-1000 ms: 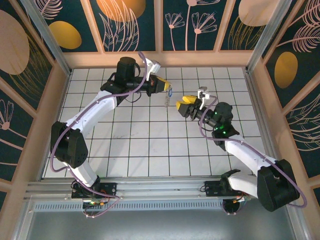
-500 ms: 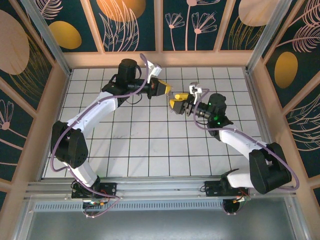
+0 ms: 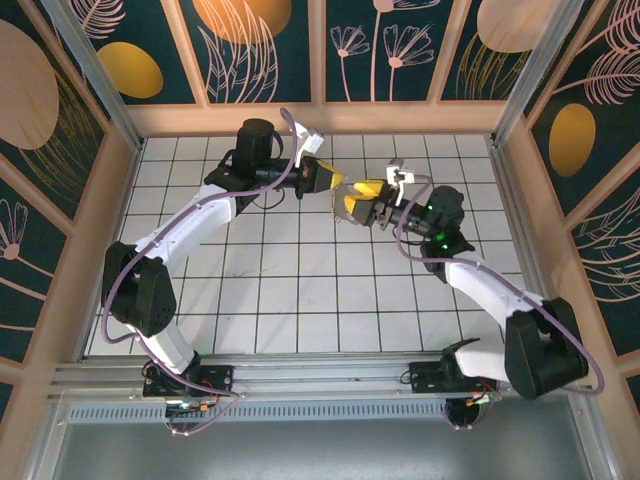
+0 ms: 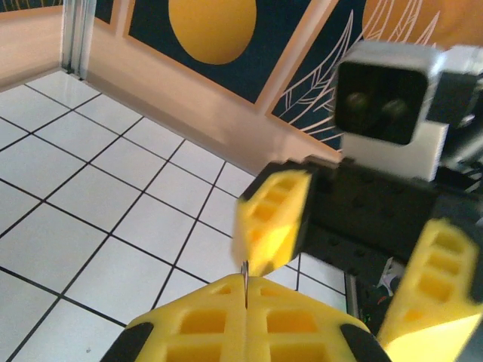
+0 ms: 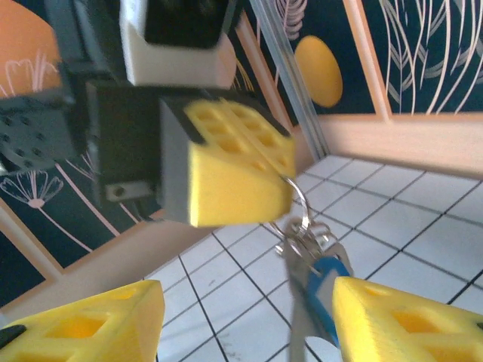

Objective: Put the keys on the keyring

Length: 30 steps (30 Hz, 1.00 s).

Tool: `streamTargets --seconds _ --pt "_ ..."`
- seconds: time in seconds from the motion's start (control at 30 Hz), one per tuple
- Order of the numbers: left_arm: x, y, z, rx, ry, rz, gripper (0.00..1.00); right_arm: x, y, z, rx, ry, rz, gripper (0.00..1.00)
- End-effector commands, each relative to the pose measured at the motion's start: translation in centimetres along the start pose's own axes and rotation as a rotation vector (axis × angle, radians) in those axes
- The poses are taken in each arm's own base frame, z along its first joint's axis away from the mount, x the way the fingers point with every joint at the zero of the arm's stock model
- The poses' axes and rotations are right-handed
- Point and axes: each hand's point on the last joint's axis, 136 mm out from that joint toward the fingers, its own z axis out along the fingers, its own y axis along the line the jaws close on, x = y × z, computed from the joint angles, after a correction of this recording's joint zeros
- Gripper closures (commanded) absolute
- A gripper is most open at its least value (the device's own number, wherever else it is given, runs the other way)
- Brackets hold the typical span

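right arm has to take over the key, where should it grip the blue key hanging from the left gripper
Grip the key by its blue head, its widest part, probably across the flat faces. It hangs free below the ring pinched in the shut left gripper, so bring the open right gripper in from below, clear of the left gripper.

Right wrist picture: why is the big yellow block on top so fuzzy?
Right wrist view: that block is the left gripper, yellow-fingered and black, probably too near the lens to focus; the blue-headed metal key dangling below is soft too. Left wrist view: the right gripper looks equally smeared. Top view: arms fairly crisp, hanging keys blurred.
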Motion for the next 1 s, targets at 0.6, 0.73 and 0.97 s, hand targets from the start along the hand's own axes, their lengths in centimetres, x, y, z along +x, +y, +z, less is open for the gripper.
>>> streamTargets --seconds 0.6,0.73,0.97 --pt "-1.7 -2.5 -1.0 0.053 -0.062 0.075 1.0 0.9 -4.2 -2.6 0.228 -0.067 0.06 0.41" --pt "-1.7 -2.7 -0.9 0.063 -0.063 0.079 1.0 1.7 -3.6 -1.3 0.2 -0.039 0.051 0.41" --pt "-1.7 -3.1 -1.0 0.083 -0.062 0.086 1.0 2.0 -3.3 0.1 0.156 -0.012 0.044 0.41"
